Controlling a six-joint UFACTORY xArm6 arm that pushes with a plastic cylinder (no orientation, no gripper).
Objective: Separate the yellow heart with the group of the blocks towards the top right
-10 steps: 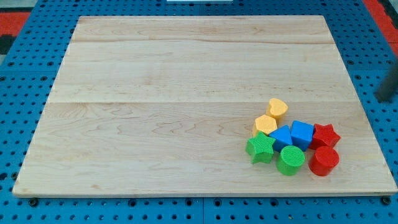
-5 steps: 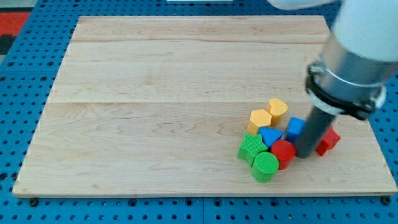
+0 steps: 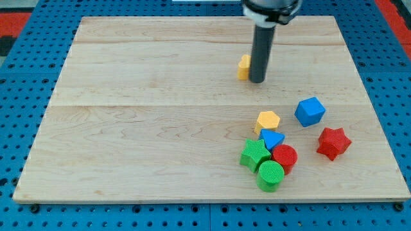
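My tip (image 3: 257, 81) is planted on the wooden board (image 3: 141, 128) up in the view's upper middle, and the yellow heart (image 3: 244, 67) sits right against the rod on the view's left side, touching it or as good as touching; the rod hides the heart's right edge, so only a sliver of yellow shows. There is no pincer on this arm, just the straight dark rod, so nothing opens, closes or grips here: the rod only leans on the heart from the side.

Taking the yellow heart as the landmark, everything else lies below it and toward the view's right, well apart. The yellow hexagon (image 3: 268, 120) is the nearest, down and slightly to the right. Just under that hexagon comes the blue triangle (image 3: 271, 139), touching it. The red cylinder (image 3: 284, 158) sits beside the triangle on the lower right, the green star (image 3: 255, 154) on its lower left, and the green cylinder (image 3: 270, 176) is tucked beneath them at the bottom of the cluster.

Further right of the heart and lower, the blue cube-like block (image 3: 310, 111) stands alone, clear of the cluster. Below that, the red star (image 3: 334, 142) also stands by itself, near the board's right edge.
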